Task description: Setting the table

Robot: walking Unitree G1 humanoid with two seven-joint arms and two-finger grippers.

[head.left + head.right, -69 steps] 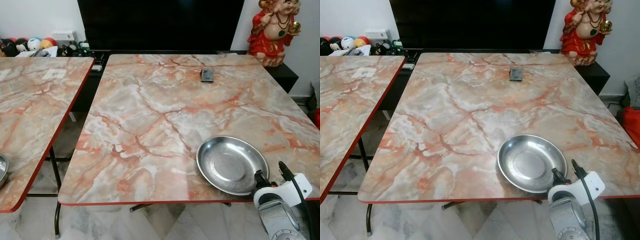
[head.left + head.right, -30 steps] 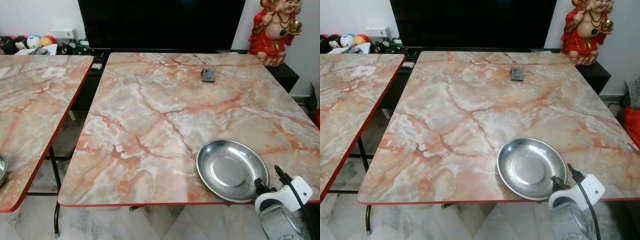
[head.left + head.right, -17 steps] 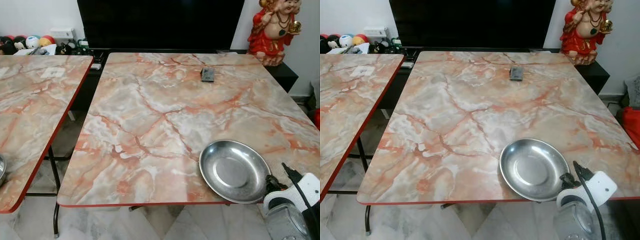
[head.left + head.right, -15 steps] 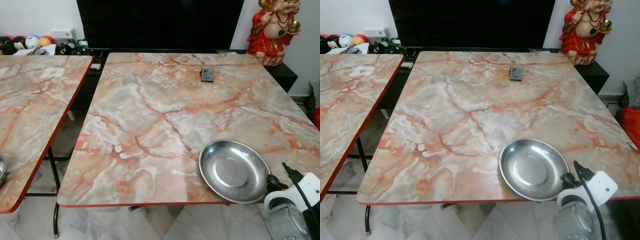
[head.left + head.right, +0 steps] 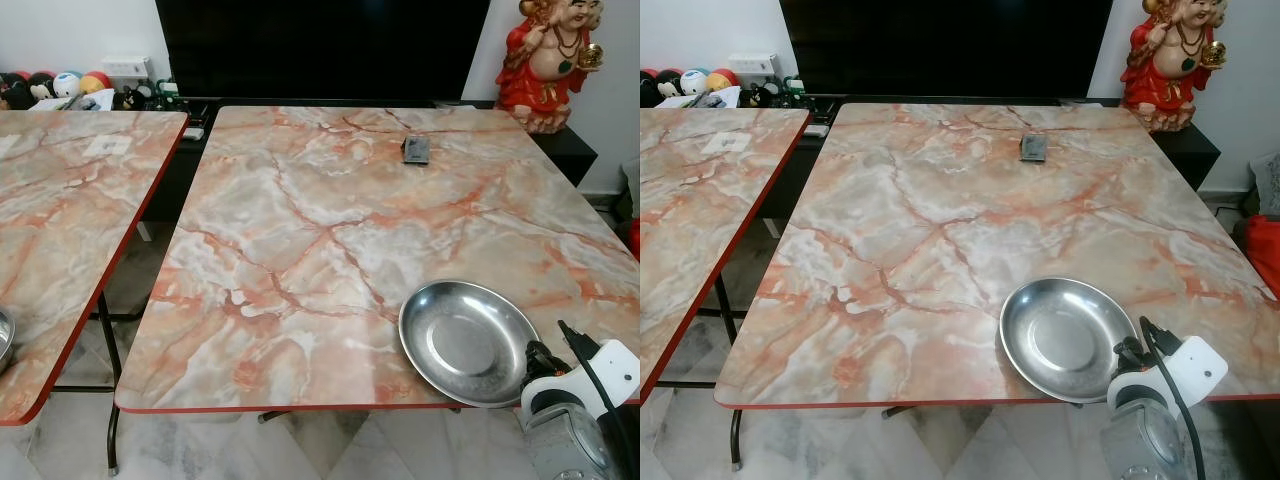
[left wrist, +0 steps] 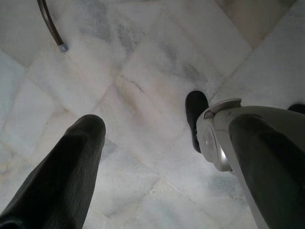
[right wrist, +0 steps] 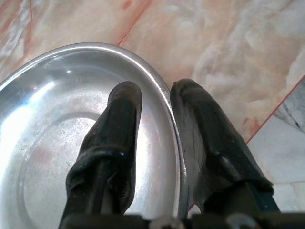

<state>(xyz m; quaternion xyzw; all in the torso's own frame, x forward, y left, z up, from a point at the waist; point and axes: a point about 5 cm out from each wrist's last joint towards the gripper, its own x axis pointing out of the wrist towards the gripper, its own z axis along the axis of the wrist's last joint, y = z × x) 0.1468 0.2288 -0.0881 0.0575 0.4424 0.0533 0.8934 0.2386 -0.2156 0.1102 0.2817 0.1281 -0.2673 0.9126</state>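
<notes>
Round shallow stainless-steel plate on the marble-patterned table with red edge, close to the front edge, slightly right of its middle. Right gripper astride the plate's near-right rim: one black finger inside the dish, the other outside over the tabletop, rim in the narrow gap between them; firm clamp on the rim cannot be told. Left gripper hanging low over pale marble floor tiles, fingers spread wide, nothing between them. Small dark rectangular object far across the table, well apart from the plate. Red and gold figurine beyond the far right corner. Second marble-patterned table alongside on the left, apart by a floor gap. Large black screen behind.
</notes>
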